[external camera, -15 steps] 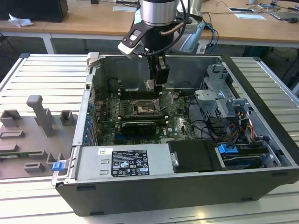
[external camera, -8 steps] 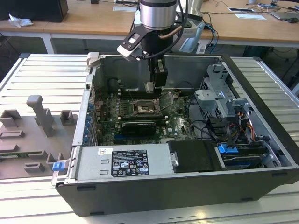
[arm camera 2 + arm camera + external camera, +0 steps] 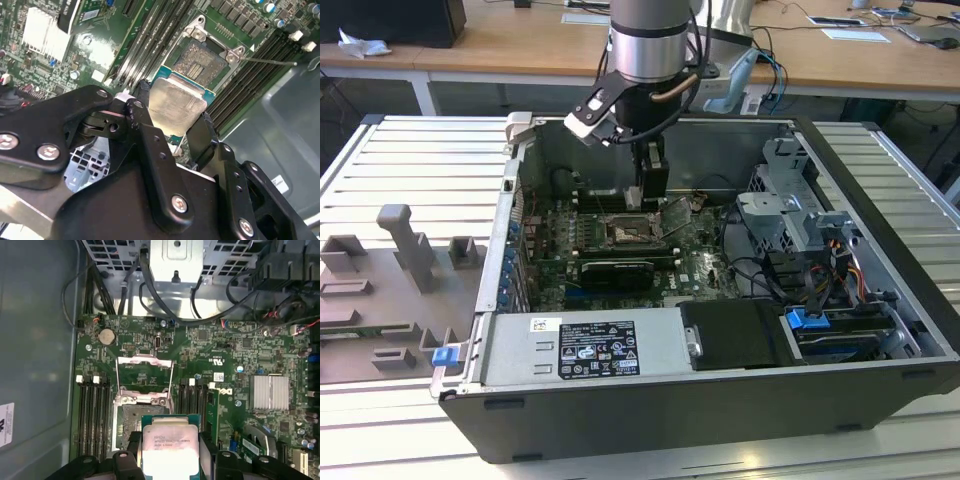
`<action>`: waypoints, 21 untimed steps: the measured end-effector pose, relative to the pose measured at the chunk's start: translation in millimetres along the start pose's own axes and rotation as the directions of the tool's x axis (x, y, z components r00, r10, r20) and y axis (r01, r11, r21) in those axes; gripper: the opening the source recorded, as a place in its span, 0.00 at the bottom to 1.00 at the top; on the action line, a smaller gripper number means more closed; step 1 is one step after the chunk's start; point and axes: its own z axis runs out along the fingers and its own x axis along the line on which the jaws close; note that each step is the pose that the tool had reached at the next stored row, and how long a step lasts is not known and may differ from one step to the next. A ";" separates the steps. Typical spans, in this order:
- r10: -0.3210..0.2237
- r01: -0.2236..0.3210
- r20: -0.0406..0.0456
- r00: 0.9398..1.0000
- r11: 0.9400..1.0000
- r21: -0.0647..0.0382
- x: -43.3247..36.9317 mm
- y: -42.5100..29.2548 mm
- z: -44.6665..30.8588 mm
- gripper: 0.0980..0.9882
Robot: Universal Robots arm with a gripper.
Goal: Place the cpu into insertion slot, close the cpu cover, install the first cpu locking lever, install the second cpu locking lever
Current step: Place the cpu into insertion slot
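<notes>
Second wrist view looks past the black claw [image 3: 172,110] at the green board. The claw is shut on the cpu [image 3: 176,99]. One finger [image 3: 141,100] presses one edge of the chip and the other finger presses the far edge. The shiny grey top of the cpu faces up and it looks flat, not tipped.

The insertion slot [image 3: 201,61] is open and has nothing in it. It sits on the board just past the front edge of the cpu. A thin metal lever [image 3: 272,62] sticks out from one corner of the slot.

In the first wrist view, the cpu [image 3: 167,441] hangs over the near part of the insertion slot [image 3: 131,422]. The rest of the slot shows between the chip and the cpu cover [image 3: 145,360]. The cover is flipped back and away from the slot. The sides of the chip run the same way as the sides of the slot, so I think it is turned right. It is not in yet. From the claw, the slot is down and a little toward the cover. Long black memory slots [image 3: 95,410] run along both sides.

In the exterior view, the claw [image 3: 653,188] reaches down into the computer case [image 3: 880,270] on the worktop [image 3: 380,160]. It hovers close above the insertion slot [image 3: 631,233], a bit toward the exterior view's right.
</notes>
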 end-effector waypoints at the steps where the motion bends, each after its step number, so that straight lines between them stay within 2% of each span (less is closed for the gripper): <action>1: 0.000 0.000 0.000 1.000 1.000 0.000 0.6 -0.6 2.8 0.50; 15: 0.000 0.000 0.000 1.000 1.000 0.000 7.0 -5.8 34.1 0.50; 18: 0.000 0.000 0.000 1.000 1.000 0.000 11.4 -7.5 43.2 0.50; 21: 0.000 0.000 0.000 1.000 1.000 0.001 16.1 -8.0 47.0 0.50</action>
